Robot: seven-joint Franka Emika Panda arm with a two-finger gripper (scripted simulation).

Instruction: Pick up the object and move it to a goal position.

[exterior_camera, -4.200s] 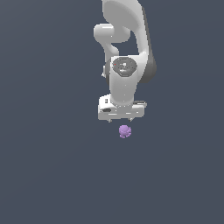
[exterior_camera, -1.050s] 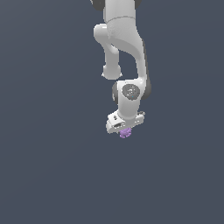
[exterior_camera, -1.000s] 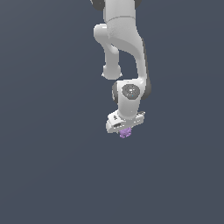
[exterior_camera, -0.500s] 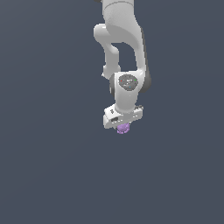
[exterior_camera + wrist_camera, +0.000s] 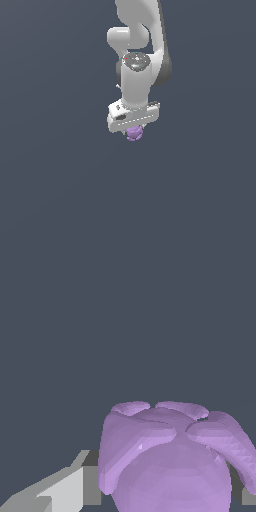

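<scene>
Object (image 5: pixel 134 133), the light-purple lumpy blob, sat tucked directly under the white hand (image 5: pixel 133 131), most of it showing below the hand's body in the exterior view. In the wrist view the object (image 5: pixel 170 456) filled the space between the fingers, with one pale finger (image 5: pixel 65 488) pressed against its flank and the edge of the other just visible on the far side. The hand looked closed on the blob, its fingers narrowed to the blob's width, and nothing else appeared to support it.

Judging from this, the grasp was made and the carrying step was in hand. No goal marker was visible in either view, so how far the object was from its goal could not be told. The next move would call for a steady transfer with the grip held firm, since the bumpy lobes give the fingers uneven contact and the blob might twist or slip. No table edge or surface could be made out against the plain dark grey background.
</scene>
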